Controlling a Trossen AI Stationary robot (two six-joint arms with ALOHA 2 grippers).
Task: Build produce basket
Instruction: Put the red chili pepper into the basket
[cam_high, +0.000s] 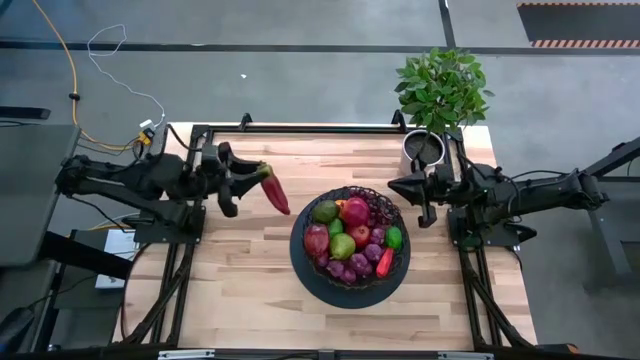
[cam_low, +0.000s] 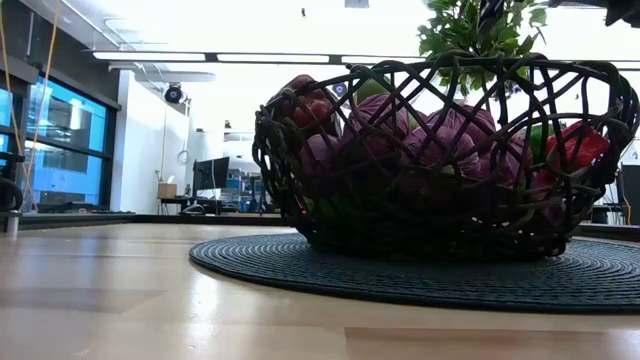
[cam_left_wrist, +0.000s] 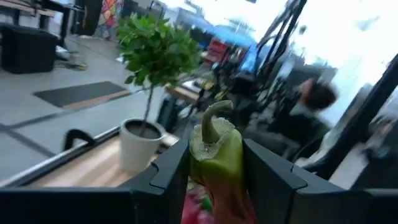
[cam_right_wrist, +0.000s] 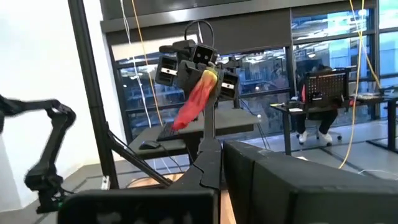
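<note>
The left gripper (cam_high: 250, 180) is holding a red pepper (cam_high: 273, 190) by its green stem end above the table's (cam_high: 240, 290) left side, its fingers (cam_left_wrist: 168, 171) clamped on the pepper. At centre, the black basket (cam_high: 399, 268) is sitting on a round dark mat (cam_low: 250, 262), piled with produce (cam_high: 352, 238). The right gripper (cam_high: 398, 186) is hanging near the potted plant (cam_high: 440, 90), its fingers closed and holding nothing.

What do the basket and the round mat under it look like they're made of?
The basket: looks like black woven wire with a matte finish, since its thin open lattice lets the fruit show through. The mat: seemingly dark woven fibre or plastic, going by its fine concentric ribbing; I can't tell which.
</note>
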